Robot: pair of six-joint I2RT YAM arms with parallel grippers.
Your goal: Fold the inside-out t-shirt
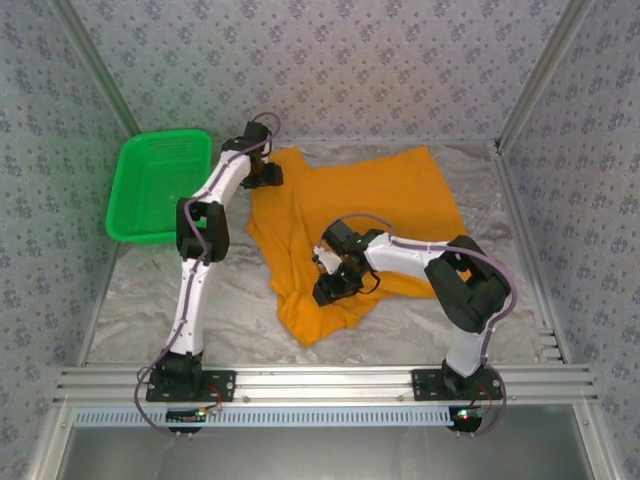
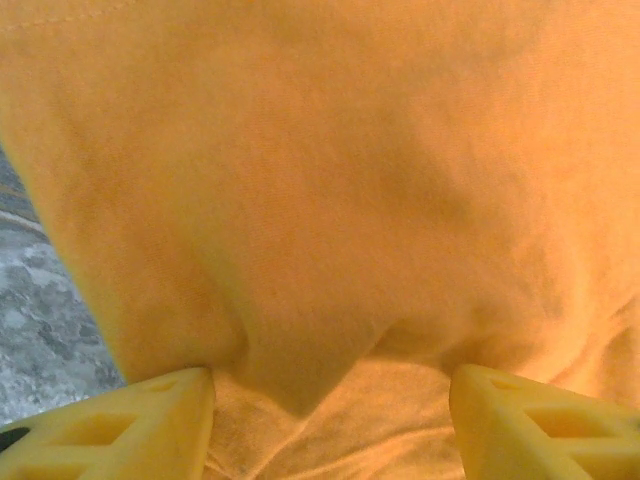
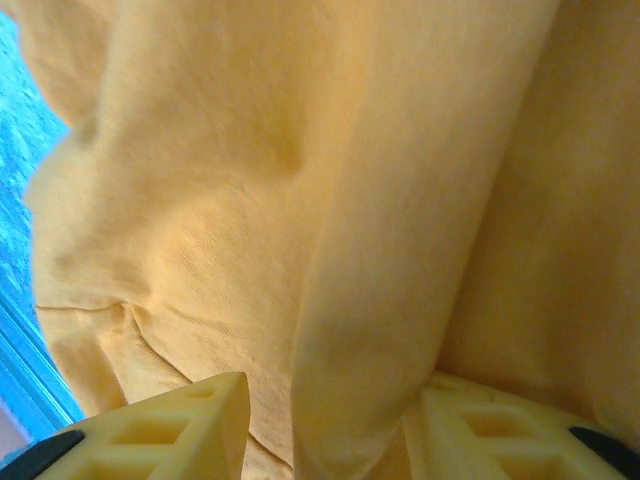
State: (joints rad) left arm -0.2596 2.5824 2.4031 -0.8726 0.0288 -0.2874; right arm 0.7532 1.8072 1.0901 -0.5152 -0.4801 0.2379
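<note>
The orange-yellow inside-out t-shirt (image 1: 370,205) lies rumpled across the middle of the table, and one part trails toward the near edge. My left gripper (image 1: 266,176) sits at the shirt's far left corner. In the left wrist view this gripper (image 2: 330,405) is open, with a loose point of cloth (image 2: 300,370) hanging between the fingers and touching both. My right gripper (image 1: 330,288) rests on the shirt's near left part. It (image 3: 335,425) is open too. A standing fold of cloth (image 3: 380,380) leans against the right finger (image 3: 500,435), apart from the left one.
A green mesh basket (image 1: 155,185) stands at the far left, beside the left arm. Bare marbled tabletop (image 1: 240,300) shows to the left of the shirt and in front of it. Metal rails (image 1: 330,380) run along the near edge, and patterned walls close in the sides and back.
</note>
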